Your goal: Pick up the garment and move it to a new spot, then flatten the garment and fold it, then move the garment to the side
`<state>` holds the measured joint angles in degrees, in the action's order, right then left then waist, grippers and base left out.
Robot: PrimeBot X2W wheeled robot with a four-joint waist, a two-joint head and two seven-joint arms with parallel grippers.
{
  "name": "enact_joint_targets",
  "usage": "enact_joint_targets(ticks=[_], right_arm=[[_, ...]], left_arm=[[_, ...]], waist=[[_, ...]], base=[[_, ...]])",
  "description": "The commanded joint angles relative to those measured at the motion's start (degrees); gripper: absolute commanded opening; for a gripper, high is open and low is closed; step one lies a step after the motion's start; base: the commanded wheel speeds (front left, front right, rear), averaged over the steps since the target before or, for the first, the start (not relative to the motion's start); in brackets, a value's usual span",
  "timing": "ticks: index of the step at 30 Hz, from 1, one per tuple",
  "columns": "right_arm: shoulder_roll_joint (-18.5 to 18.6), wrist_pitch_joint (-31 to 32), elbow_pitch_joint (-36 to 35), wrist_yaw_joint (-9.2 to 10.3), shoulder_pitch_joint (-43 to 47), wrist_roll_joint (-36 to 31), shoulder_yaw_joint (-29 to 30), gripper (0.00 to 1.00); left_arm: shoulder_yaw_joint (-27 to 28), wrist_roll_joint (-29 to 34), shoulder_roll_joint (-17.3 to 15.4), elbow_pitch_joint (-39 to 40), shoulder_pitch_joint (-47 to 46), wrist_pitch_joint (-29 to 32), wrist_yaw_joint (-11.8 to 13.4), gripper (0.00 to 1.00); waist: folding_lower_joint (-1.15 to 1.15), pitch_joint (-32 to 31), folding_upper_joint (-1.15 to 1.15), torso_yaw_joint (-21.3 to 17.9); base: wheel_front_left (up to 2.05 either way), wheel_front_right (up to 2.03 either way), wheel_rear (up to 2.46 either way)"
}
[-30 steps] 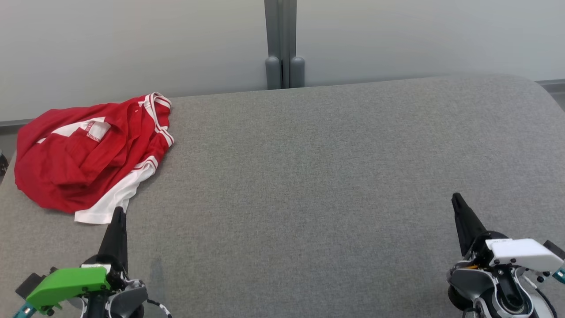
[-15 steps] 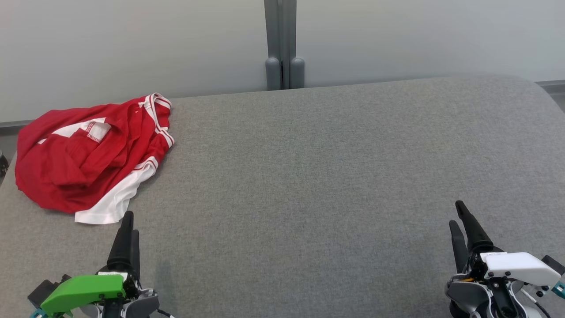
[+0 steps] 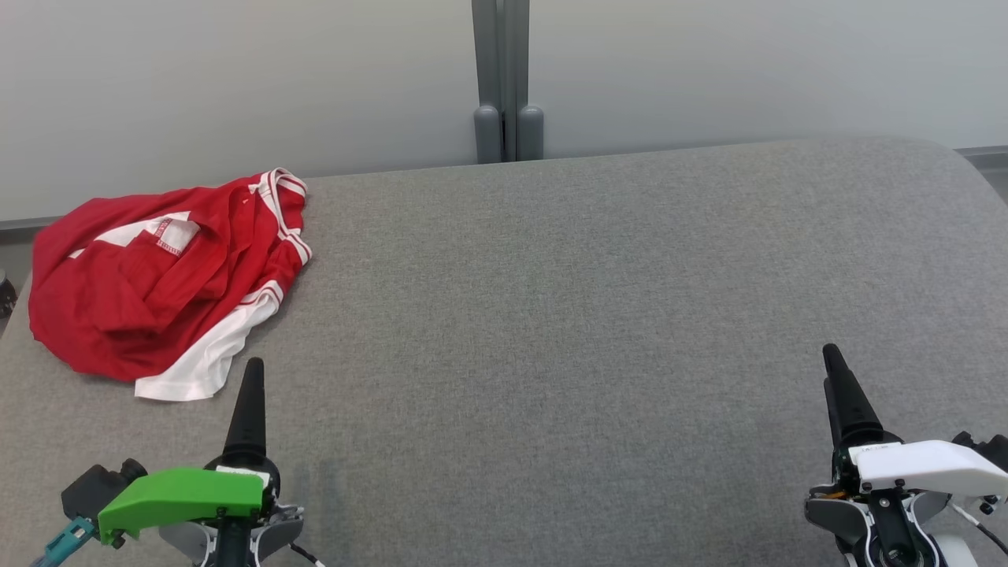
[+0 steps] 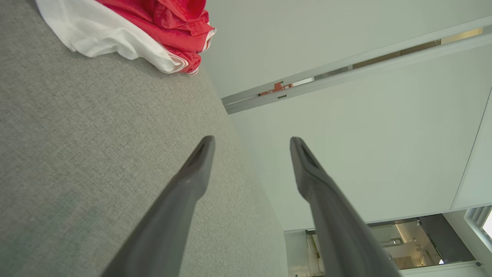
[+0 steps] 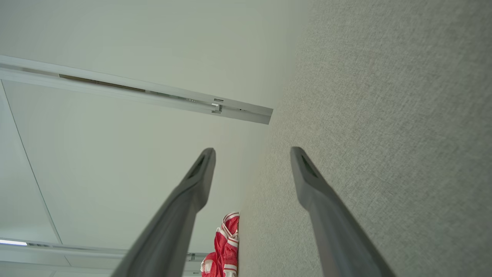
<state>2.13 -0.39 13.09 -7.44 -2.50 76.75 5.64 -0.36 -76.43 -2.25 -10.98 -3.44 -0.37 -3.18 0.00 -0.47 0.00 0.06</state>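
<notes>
looking at where stuff sits: the crumpled red-and-white jersey garment is bunched at the far left corner of the grey fabric-covered table, white hem end just ahead and slightly left of the left gripper. right gripper is well apart, across the table. both have fingers spread, holding nothing. imo left arm's the obvious one to reach.

ahead of the left gripper, the garment is thin red and white cloth, soft, faintly sheeny. the table beneath both grippers is coarse grey woven fabric, matt. the left gripper's fingers look smooth matt dark plastic; the right gripper carries a smooth white plastic shell.
</notes>
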Motion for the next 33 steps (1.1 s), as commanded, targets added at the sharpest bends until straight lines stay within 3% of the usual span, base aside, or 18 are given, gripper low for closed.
enact_joint_targets(ticks=[1, 19, 33], right_arm=[[0.40, -0.64, -1.69, -0.03, -0.02, -2.22, -0.05, 1.00], [0.52, -4.30, -4.53, -0.04, 1.83, -21.76, -2.85, 1.00], [0.61, -6.70, -5.26, -0.04, 2.72, -32.66, -3.91, 1.00]], left_arm=[[-0.64, 2.93, -0.35, 1.55, -0.48, -0.66, 0.70, 1.00], [-5.19, 24.12, -0.47, 3.26, 1.11, -4.32, 3.98, 1.00], [-7.31, 33.89, -0.55, 2.21, 1.75, -6.74, 4.77, 1.00]], waist=[[0.00, -0.03, 0.00, 0.01], [0.00, -0.34, 0.00, 0.09], [0.00, -0.55, 0.00, 0.02]], base=[[0.00, 0.00, 0.00], [0.00, 0.00, 0.00], [0.00, 0.00, 0.00]])
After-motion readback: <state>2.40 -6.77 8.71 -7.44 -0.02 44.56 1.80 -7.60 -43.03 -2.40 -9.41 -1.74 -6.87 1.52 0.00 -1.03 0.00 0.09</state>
